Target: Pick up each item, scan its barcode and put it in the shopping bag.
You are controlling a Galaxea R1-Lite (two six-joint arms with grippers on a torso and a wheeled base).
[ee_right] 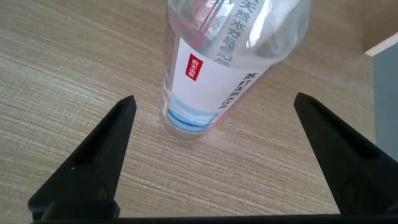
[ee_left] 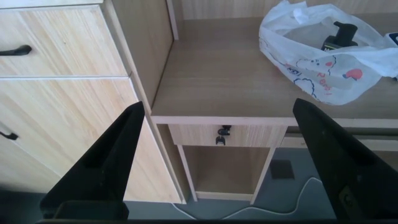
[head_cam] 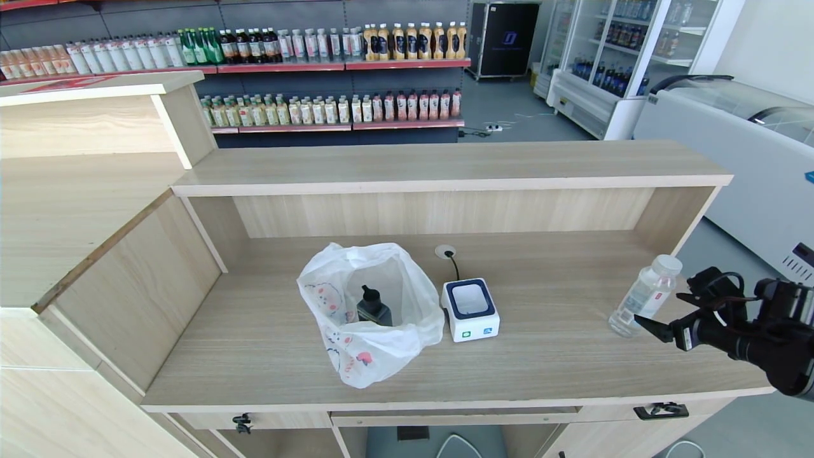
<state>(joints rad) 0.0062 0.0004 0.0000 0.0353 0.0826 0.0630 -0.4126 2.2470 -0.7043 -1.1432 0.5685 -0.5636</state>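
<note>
Water bottle (head_cam: pixel 645 296) stood upright at the right end of the counter (head_cam: pixel 540 356), well apart from scanner (head_cam: pixel 470 310) and shopping bag (head_cam: pixel 375 343); right gripper (head_cam: pixel 657 306) just beside it, fingers spread and empty, where an off-centre close looked likely to topple it off the edge.

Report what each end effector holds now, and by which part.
Nothing is held. The right end effector is open beside the water bottle, not gripping it; the left end effector is open and empty.
</note>
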